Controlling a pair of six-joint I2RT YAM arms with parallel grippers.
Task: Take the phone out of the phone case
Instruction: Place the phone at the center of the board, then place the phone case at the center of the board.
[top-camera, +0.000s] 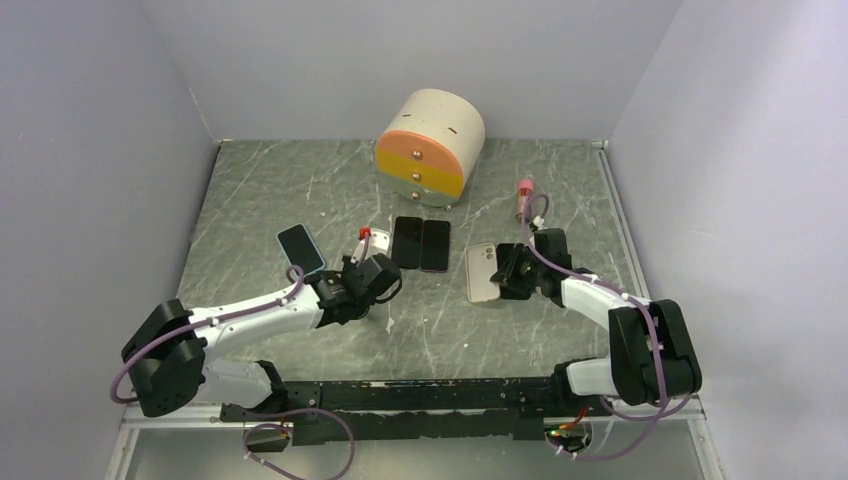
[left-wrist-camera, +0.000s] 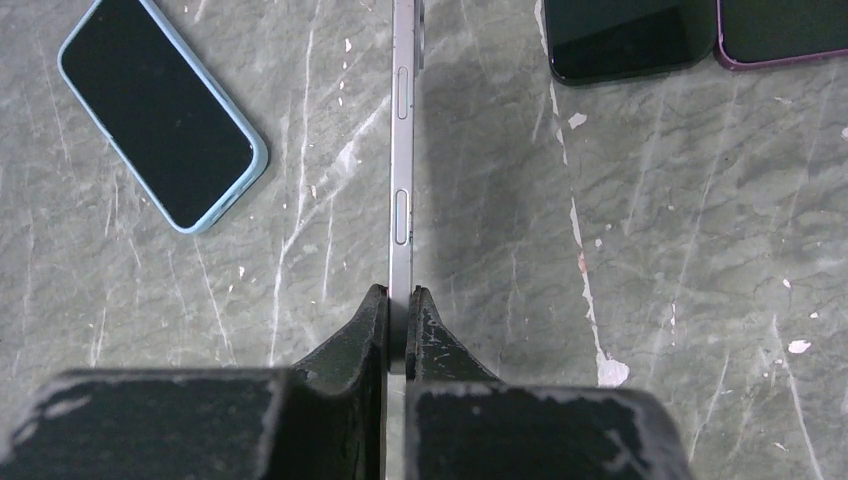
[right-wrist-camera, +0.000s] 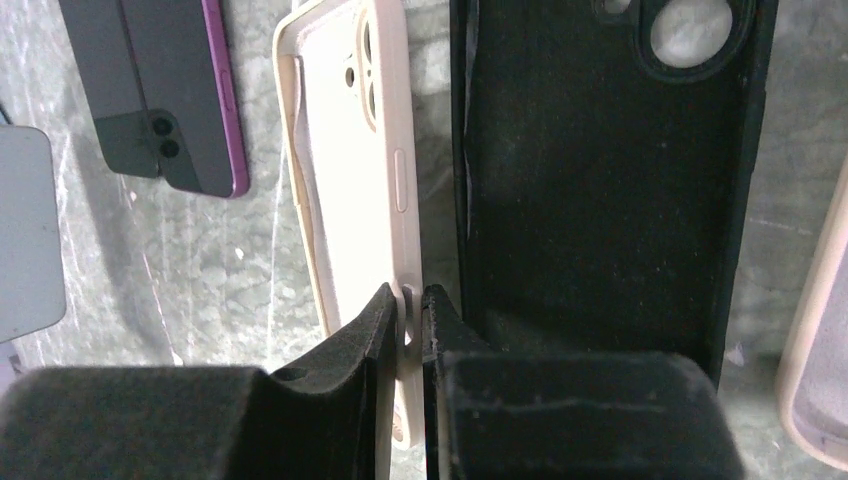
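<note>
Phone (left-wrist-camera: 402, 200) is up edge-on over the worktop (top-camera: 260, 190), front-left of the round drawer unit (top-camera: 430, 150). The beige phone case (right-wrist-camera: 345, 170) is front-right of that unit. Left claw (left-wrist-camera: 398, 305) is clamped shut on the phone's thin edge, and right claw (right-wrist-camera: 405, 300) is pinched on the case's side wall. My worry: with such a skinny edge grip, a quick swing could twist the phone loose and drop it.
</note>
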